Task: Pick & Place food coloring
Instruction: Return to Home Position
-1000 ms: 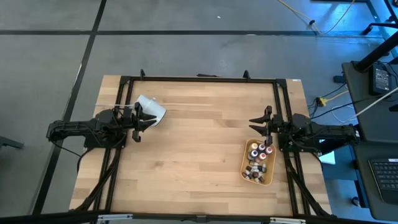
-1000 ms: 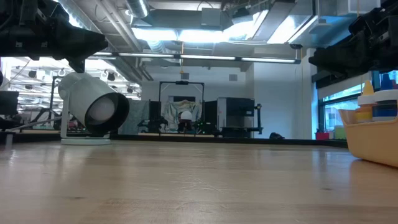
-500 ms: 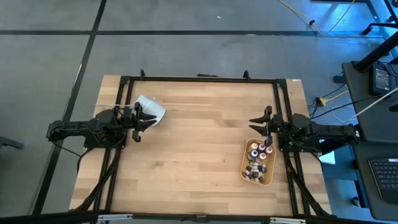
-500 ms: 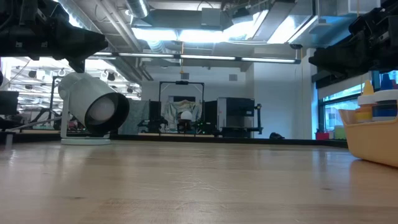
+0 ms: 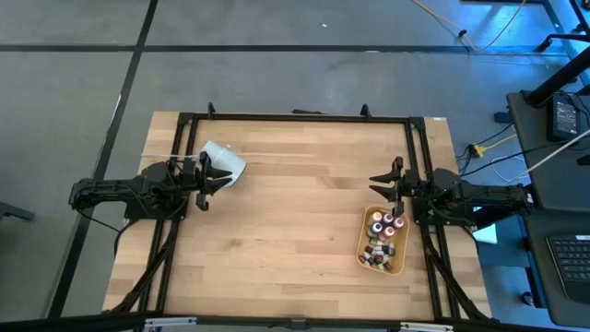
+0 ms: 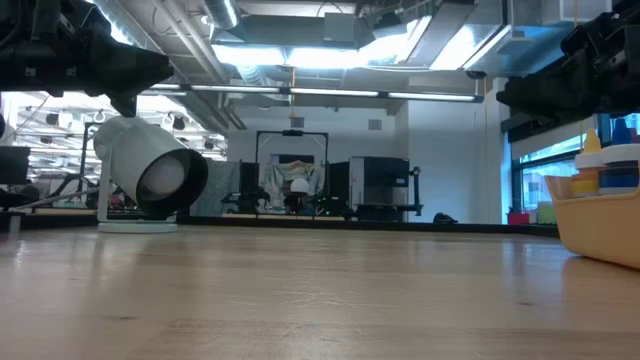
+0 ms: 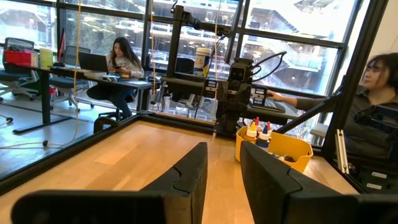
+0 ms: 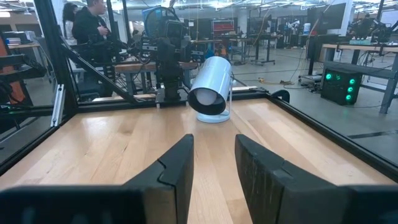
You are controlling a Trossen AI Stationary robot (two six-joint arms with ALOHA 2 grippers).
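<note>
Tabletop open centrally, food coloring in right-edge bin

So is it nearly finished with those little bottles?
Looks finished. The food coloring bottles all sit in the yellow bin; none shows loose on the table. Nothing is in hand: left gripper and right gripper are open, empty, parked at the sides. Nothing seems left.

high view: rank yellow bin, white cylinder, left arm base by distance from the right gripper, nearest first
1. yellow bin: right beside the right gripper, table's right side.
2. white cylinder: far across, table's left side.
3. left arm base: beyond the table's left edge.
</note>
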